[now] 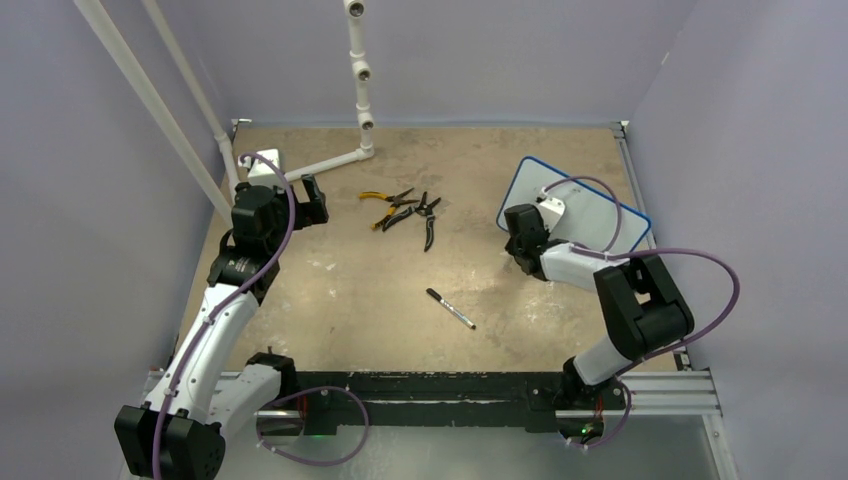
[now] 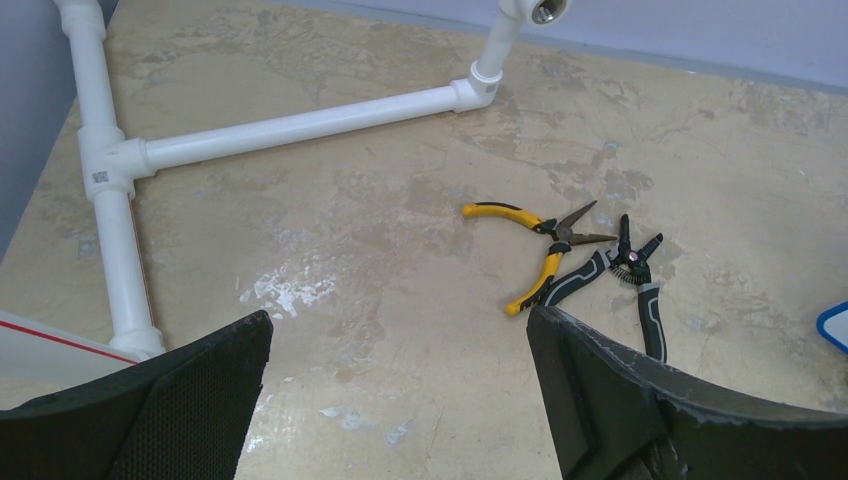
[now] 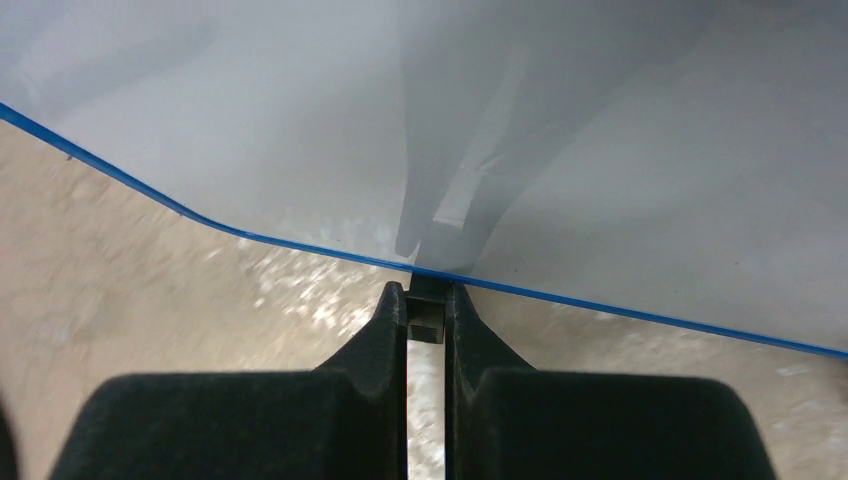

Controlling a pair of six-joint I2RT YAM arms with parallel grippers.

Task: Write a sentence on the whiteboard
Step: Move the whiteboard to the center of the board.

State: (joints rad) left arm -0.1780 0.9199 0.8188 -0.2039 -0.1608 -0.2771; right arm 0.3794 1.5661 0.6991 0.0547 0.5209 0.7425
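Nearest the overhead camera, two arms are seen bolted at the near edge of the bench (image 1: 400,290): one left arm (image 1: 215,330) and one right arm (image 1: 640,300). One whiteboard (image 1: 590,215) is found at the far right of the bench, close to the right wall. Its long axis is set on a diagonal, from the far left down to the near right, and one short end is turned toward the middle of the bench. Whether it lies flat or is tipped up cannot be told. In the right wrist view its white face (image 3: 500,120) fills the upper part, bounded by the thin blue frame. The right gripper (image 3: 427,300) is placed at that blue edge, its jaws pressed almost together and pinching the whiteboard by a small black foot (image 3: 427,328) that sits against the frame. The left gripper (image 2: 398,325) is held over the far left of the bench, well apart from the board, with its jaws spread wide and nothing between them. One black marker (image 1: 450,308) is seen lying near the middle of the bench, also on a diagonal, touched by neither arm. Two hand tools are counted beyond it, side by side: one pair of yellow-handled pliers (image 2: 535,255) and one black-handled cutter (image 2: 630,275). One white pipe frame (image 2: 300,125) is seen at the far left.
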